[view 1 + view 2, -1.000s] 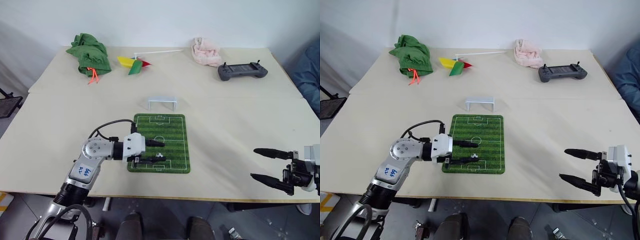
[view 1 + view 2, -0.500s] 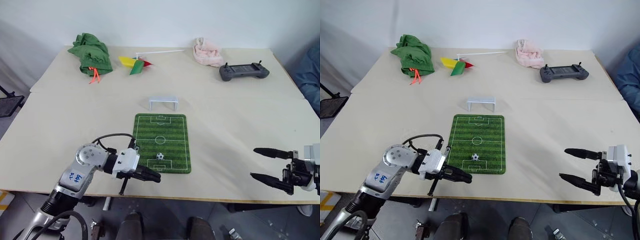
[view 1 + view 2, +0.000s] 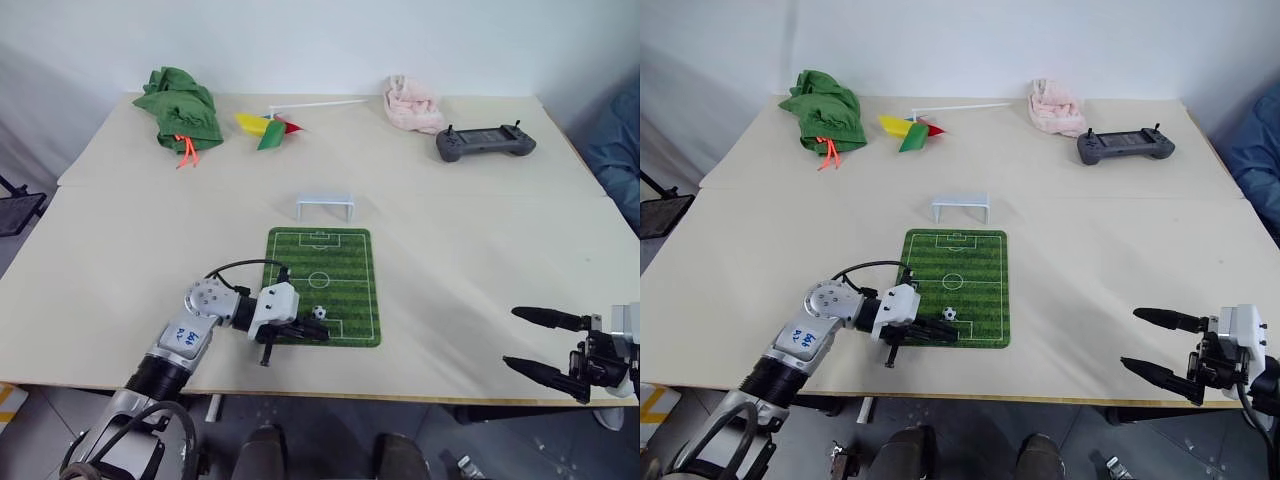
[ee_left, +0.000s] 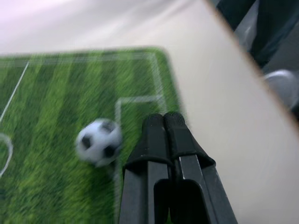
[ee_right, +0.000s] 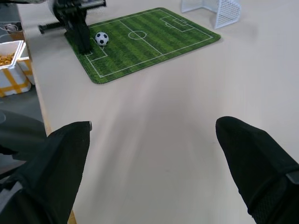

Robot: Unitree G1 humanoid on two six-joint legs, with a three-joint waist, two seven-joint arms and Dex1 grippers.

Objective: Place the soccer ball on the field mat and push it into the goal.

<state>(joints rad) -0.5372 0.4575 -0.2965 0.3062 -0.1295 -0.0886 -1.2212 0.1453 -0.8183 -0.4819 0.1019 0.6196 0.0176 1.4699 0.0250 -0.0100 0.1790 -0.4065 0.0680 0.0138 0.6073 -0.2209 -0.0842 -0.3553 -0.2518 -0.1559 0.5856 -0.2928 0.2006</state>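
Note:
The tiny black-and-white soccer ball (image 3: 318,312) rests on the near end of the green field mat (image 3: 345,262), by the near penalty box. My left gripper (image 3: 322,333) is shut and lies low over the mat's near edge. Its fingertips (image 4: 163,120) sit just beside the ball on the near side, a small gap apart, holding nothing. The light grey goal (image 3: 324,206) stands on the table just beyond the mat's far end. Far to the right, at the table's front edge, my right gripper (image 3: 510,337) hangs open and empty.
At the back of the table lie a green cloth (image 3: 182,103), a yellow-red-green pinwheel (image 3: 268,127), a pink cloth (image 3: 411,102) and a grey handheld controller (image 3: 484,142). A person's blue sleeve (image 3: 618,140) shows at the right edge. The table's front edge runs just on the near side of both grippers.
The left gripper drew back from the ball on the mat toward the table's edge and shut. It then came down low beside the ball. The right gripper stayed put.

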